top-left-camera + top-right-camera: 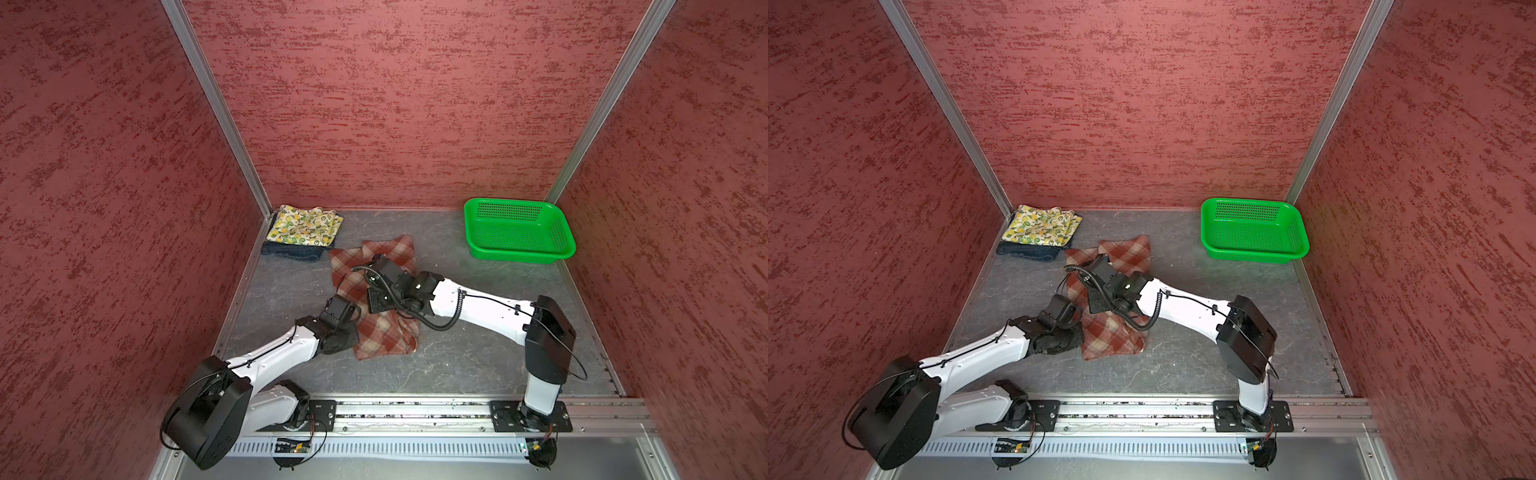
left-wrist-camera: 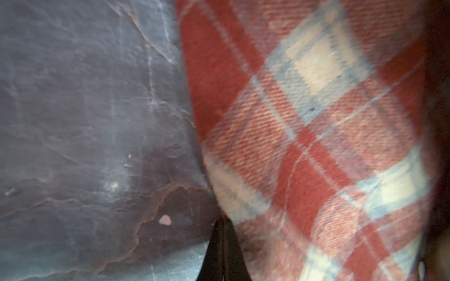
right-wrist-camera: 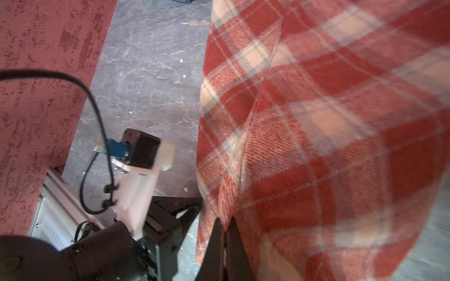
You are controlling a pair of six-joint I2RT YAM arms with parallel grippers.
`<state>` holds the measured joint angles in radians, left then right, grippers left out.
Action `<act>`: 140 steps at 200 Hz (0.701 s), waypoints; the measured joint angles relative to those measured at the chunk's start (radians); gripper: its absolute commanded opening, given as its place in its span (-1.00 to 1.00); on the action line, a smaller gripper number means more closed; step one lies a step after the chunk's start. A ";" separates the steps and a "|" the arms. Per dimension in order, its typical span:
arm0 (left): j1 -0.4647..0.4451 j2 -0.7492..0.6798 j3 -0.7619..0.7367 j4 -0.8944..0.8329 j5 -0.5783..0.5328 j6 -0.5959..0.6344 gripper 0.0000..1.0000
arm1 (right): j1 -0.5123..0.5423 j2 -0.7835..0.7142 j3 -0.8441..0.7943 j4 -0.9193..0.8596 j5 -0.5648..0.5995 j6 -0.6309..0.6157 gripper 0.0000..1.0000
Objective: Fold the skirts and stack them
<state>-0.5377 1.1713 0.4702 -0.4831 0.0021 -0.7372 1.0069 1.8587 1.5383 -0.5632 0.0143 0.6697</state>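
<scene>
The rust-red and cream plaid skirt (image 1: 386, 336) (image 1: 1113, 336) lies rumpled mid-table, partly hidden under both wrists. My left gripper (image 2: 223, 222) is shut, its tips pinching the plaid skirt's (image 2: 316, 136) edge beside the bare grey tabletop (image 2: 85, 109). My right gripper (image 3: 225, 222) is shut on a fold of the same plaid skirt (image 3: 328, 146). The lemon-print skirt (image 1: 305, 224) (image 1: 1042, 226) lies folded on top of the folded dark denim skirt (image 1: 291, 252) (image 1: 1025, 251) in the far left corner.
A green perforated basket (image 1: 519, 249) (image 1: 1252, 255) stands at the far right against the back wall, with nothing in it. Red textured walls (image 1: 374, 104) enclose three sides. The left arm's wrist camera (image 3: 141, 150) sits close beside the right gripper.
</scene>
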 measured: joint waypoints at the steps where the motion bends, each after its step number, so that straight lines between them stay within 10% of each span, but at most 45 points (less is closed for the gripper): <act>1: 0.000 0.000 0.000 0.000 0.000 0.000 -1.00 | 0.001 0.001 0.002 0.000 -0.002 0.000 -1.00; 30: 0.006 -0.022 -0.017 0.007 0.002 -0.004 -1.00 | 0.004 0.004 0.009 0.002 -0.018 0.013 -0.98; 76: 0.006 -0.048 -0.034 0.008 0.010 -0.011 -1.00 | -0.005 0.009 0.030 0.001 -0.035 0.031 0.33; 140: -0.031 -0.134 -0.061 -0.024 0.022 -0.035 -1.00 | -0.187 -0.137 -0.125 0.020 -0.029 0.044 0.46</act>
<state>-0.5682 1.0378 0.4095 -0.5076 0.0238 -0.7719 0.8196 1.7218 1.4136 -0.5434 -0.0147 0.7139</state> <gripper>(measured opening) 0.048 0.726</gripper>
